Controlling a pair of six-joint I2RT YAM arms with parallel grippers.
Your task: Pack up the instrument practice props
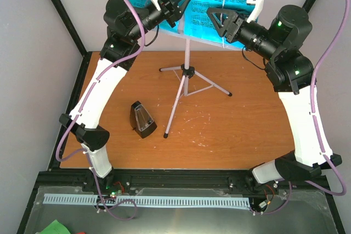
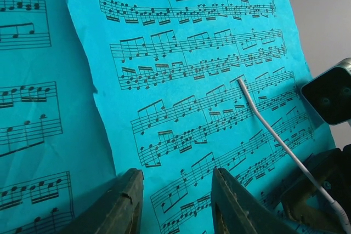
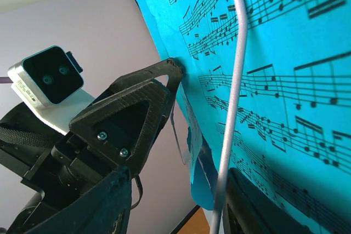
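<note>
- Two cyan sheet-music pages (image 2: 192,80) overlapping on grey music stand (image 1: 187,53), mid-table toward far edge
- Left gripper (image 2: 176,175) facing pages, fingers apart, holding nothing
- Right gripper (image 3: 175,190) spread, wire page-holder (image 3: 236,80) between fingers
- Black metronome (image 1: 142,119) upright on table (image 1: 247,130), toward left edge

top cam high behind the arm bases, looking down over the desk (image 1: 219,135), both wrist cams right up against the cyan sheet-music pages (image 2: 192,80) from opposite sides, left view catching the right wrist camera (image 2: 329,97), right view catching the left wrist camera (image 3: 46,75)
</note>
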